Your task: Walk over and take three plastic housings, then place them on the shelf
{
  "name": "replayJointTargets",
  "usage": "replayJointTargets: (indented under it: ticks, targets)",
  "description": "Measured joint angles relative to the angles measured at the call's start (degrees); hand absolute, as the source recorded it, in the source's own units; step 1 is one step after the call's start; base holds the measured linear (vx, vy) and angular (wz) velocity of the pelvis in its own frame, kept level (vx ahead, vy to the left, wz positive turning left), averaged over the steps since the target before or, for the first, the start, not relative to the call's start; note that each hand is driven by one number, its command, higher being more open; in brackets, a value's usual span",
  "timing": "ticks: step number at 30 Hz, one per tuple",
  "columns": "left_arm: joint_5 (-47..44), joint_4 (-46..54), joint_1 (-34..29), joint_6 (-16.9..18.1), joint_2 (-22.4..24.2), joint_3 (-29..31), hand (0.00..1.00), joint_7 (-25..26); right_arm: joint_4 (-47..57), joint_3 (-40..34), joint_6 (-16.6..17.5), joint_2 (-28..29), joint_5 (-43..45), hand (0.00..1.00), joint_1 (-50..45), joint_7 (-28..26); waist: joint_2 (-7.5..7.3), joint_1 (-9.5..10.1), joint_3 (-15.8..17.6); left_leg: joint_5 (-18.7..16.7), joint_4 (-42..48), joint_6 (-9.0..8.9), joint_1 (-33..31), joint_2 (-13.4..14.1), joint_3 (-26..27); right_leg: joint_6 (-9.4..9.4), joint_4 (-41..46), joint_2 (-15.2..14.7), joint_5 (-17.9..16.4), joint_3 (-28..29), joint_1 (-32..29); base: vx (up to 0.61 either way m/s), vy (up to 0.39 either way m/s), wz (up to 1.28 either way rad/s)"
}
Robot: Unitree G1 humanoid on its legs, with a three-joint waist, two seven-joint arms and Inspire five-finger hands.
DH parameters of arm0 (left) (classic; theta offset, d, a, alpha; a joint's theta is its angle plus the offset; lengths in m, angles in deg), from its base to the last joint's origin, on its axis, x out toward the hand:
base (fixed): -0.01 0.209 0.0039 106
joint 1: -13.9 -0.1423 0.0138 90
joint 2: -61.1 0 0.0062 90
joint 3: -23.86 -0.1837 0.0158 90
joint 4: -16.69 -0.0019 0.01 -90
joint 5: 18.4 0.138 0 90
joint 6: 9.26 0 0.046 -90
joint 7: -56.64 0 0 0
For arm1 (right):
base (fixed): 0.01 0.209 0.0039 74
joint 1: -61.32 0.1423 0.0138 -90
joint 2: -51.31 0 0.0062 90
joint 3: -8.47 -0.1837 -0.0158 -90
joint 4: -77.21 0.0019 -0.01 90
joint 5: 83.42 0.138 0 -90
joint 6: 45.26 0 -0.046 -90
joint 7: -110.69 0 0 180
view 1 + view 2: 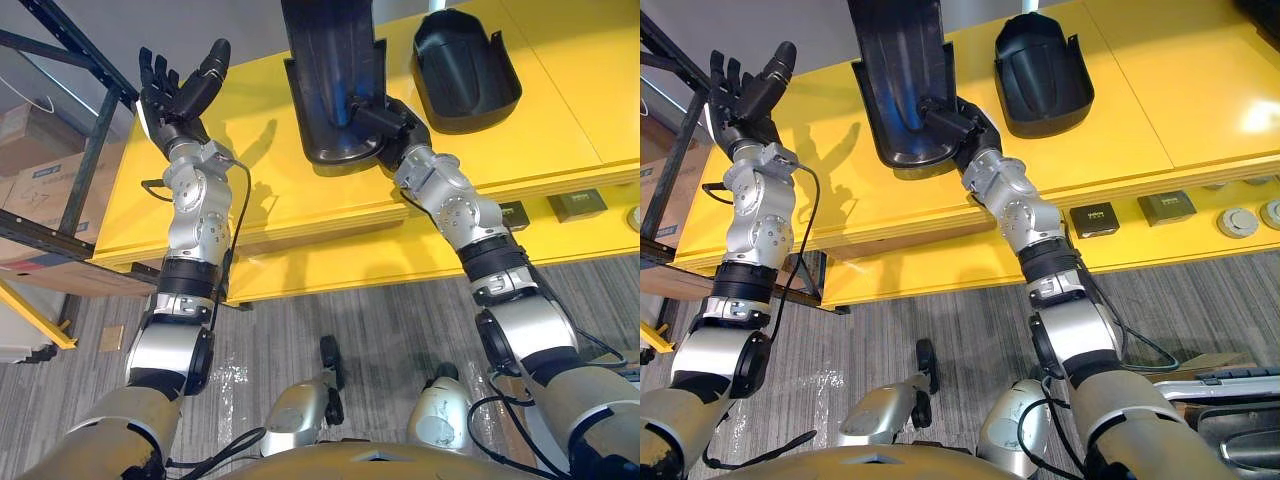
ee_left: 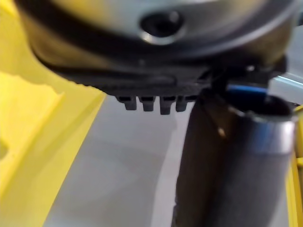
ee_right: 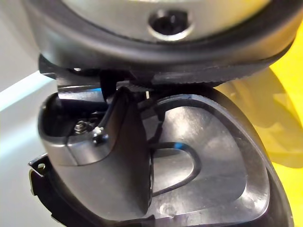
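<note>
Two housings on yellow worktop (image 1: 560, 110): long housing (image 1: 320, 70) pinched by right hand (image 1: 395, 125), domed housing (image 1: 462, 75) near; left hand (image 1: 175, 100) spread.

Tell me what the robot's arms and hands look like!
The left arm and right arm are shiny silver-grey, made of rounded chunks with black rings between them. The left hand and right hand are black, each with slim fingers and a thumb.
</note>
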Motion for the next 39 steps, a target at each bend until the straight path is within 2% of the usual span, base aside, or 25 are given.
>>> replayJointTargets:
  ticks: [5,8,9,13,22,28,35,39]
  targets:
    - [0.2,0.9,-0.9,-0.3,0.0,0.0,1.00,-1.2,-1.7,0.5,-3.8,-0.5,5.6,0.00,1.3,1.1,0.00,0.22,0.0,-0.1,0.0,0.00,0.7,0.1,-0.4,0.16,-1.0,0.5,0.1,-0.6,1.5,0.00,-0.036,0.03]
    - [2.5,1.7,-1.5,-1.8,0.0,0.0,1.00,-2.4,-1.8,0.5,-7.8,-0.5,8.2,0.00,2.3,1.4,-0.01,0.27,0.0,-0.1,0.0,0.00,0.8,0.4,-0.4,0.28,-1.5,0.9,0.2,-0.6,1.8,-0.01,-0.039,0.00]
    - [2.5,2.0,-1.5,-2.3,0.0,0.0,1.00,-2.4,-1.9,0.5,-8.5,-0.5,9.0,1.00,2.4,1.5,-0.01,0.31,0.0,-0.1,0.0,0.00,0.8,0.5,-0.4,0.29,-1.5,1.0,0.3,-0.6,1.9,0.00,-0.044,-0.01]
    - [4.5,2.6,-1.5,-4.2,-0.1,-0.1,1.00,-4.8,-2.3,0.5,-11.0,-0.5,12.3,1.00,2.8,2.9,-0.03,0.54,0.0,-0.1,0.0,-0.02,1.5,0.7,-0.4,0.29,-1.9,1.3,0.3,-0.8,2.8,0.00,-0.018,0.00]
    - [4.5,2.6,-1.8,-7.4,-0.7,-0.2,1.00,-7.4,-3.9,0.0,-12.5,-0.6,14.2,1.00,3.0,5.0,-0.35,1.28,-0.1,-0.5,0.0,-0.18,2.7,1.3,-0.3,0.25,-2.8,2.0,0.2,-0.8,4.3,0.00,-0.032,-0.02]
    - [4.5,2.6,-2.3,-7.5,-2.2,-1.2,1.00,-8.8,-4.7,-0.1,-12.6,-0.5,14.2,1.00,2.9,4.9,-1.96,1.57,-0.2,-0.6,0.0,-0.09,3.1,1.3,-0.4,0.23,-3.0,2.0,0.2,-1.1,5.0,0.00,0.000,0.00]
    - [4.5,3.8,-4.8,-7.5,-3.2,-1.3,1.00,-9.8,-5.4,-0.2,-12.2,-0.4,13.5,1.00,2.7,3.5,-3.03,1.57,-0.2,-0.8,0.0,0.02,3.1,1.3,-0.2,0.45,-3.8,2.2,0.4,-1.1,5.3,0.00,0.000,0.00]
    - [6.9,7.0,-6.3,-7.5,-4.7,-1.5,1.00,-9.8,-4.8,0.2,-10.7,0.0,7.1,1.00,2.2,2.0,-4.26,1.62,-0.7,-0.9,0.0,0.00,3.0,1.4,-0.1,0.47,-4.2,2.4,0.4,-1.1,5.4,0.00,0.000,0.00]
